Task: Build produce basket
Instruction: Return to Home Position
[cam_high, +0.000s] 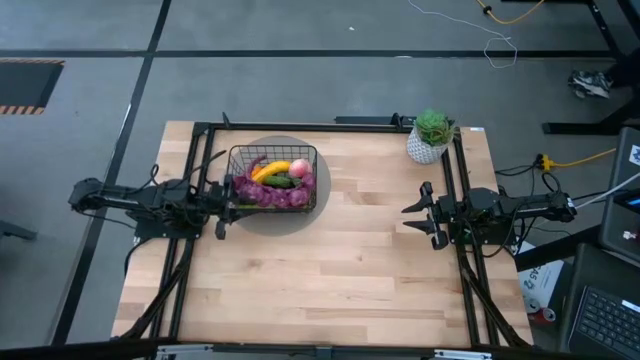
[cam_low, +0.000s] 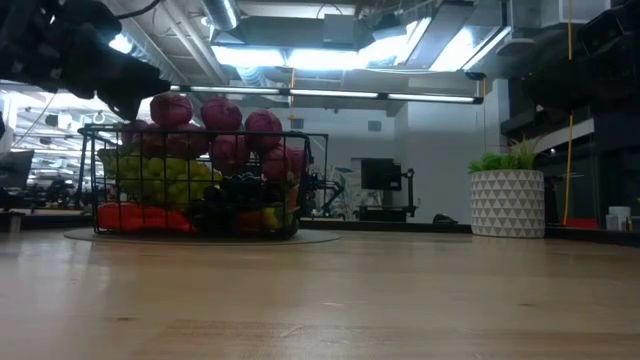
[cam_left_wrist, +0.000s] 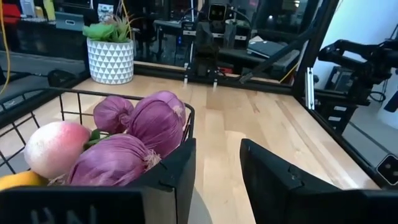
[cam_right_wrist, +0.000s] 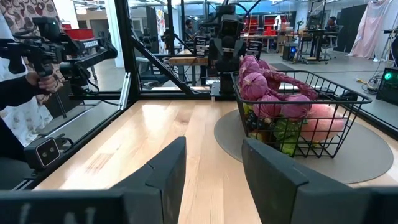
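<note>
Though the low view hides the peach (cam_high: 299, 167), left tool (cam_left_wrist: 216, 155) and right tool (cam_right_wrist: 213, 150) gape.

One camera looks straight down, one level along the tabletop (cam_high: 340, 260), two from the wrists; all share the basket (cam_high: 272, 149).

left gripper (cam_high: 224, 207): fingers apart, arm level | right gripper (cam_high: 411, 217): fingers apart, arm level

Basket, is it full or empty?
Full. The basket holds purple bulbs, a banana and a peach, and the bulbs pile above its rim in the low view.
</note>
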